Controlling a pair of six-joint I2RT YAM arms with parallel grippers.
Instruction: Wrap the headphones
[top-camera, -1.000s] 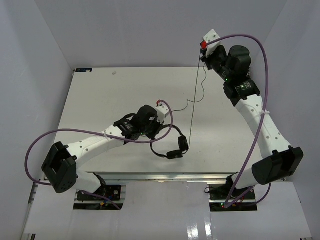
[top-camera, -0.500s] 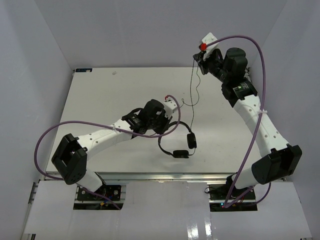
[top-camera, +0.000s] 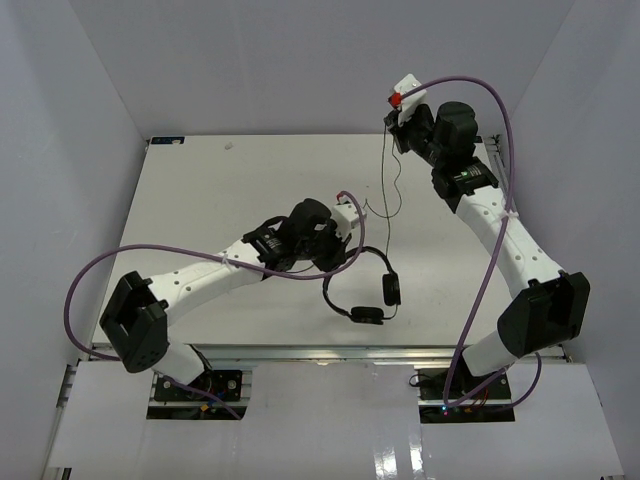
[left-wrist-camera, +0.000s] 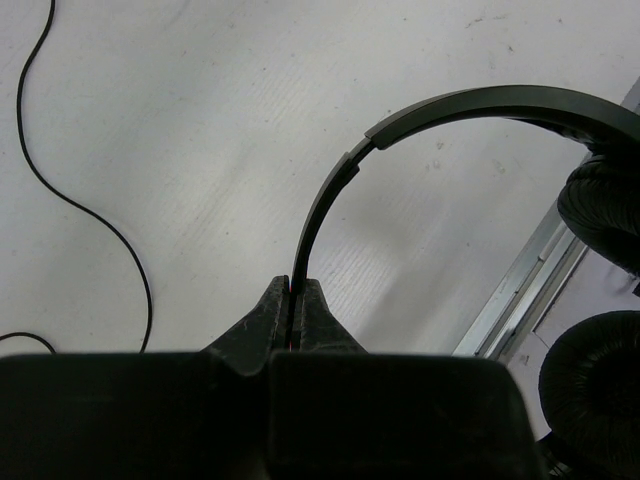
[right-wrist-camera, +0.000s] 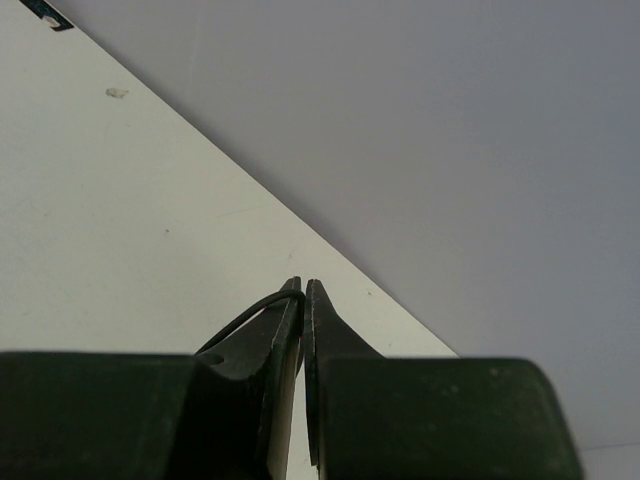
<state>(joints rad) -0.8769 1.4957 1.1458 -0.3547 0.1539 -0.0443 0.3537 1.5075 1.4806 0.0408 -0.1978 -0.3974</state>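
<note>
The black headphones (top-camera: 372, 254) hang above the table's near-right part, lifted by their thin headband (left-wrist-camera: 331, 186). My left gripper (left-wrist-camera: 296, 290) is shut on that headband's middle. Both padded earcups (left-wrist-camera: 604, 208) dangle at the right of the left wrist view, near the table's metal edge. The thin black cord (top-camera: 385, 180) runs up from the headphones to my right gripper (top-camera: 393, 124), held high over the table's far right. In the right wrist view the right gripper (right-wrist-camera: 303, 288) is shut on the cord (right-wrist-camera: 243, 316), which loops out over the left finger.
Slack cord (left-wrist-camera: 82, 208) lies curled on the white table (top-camera: 210, 200). Thick purple robot cables (top-camera: 160, 255) arc beside both arms. White walls enclose the table at the back and both sides. The table's metal front edge (left-wrist-camera: 520, 290) lies just under the earcups.
My left arm has carried the headphones to the right and a little nearer the front edge. My right gripper has shifted slightly left with the cord. Both grips have held.
</note>
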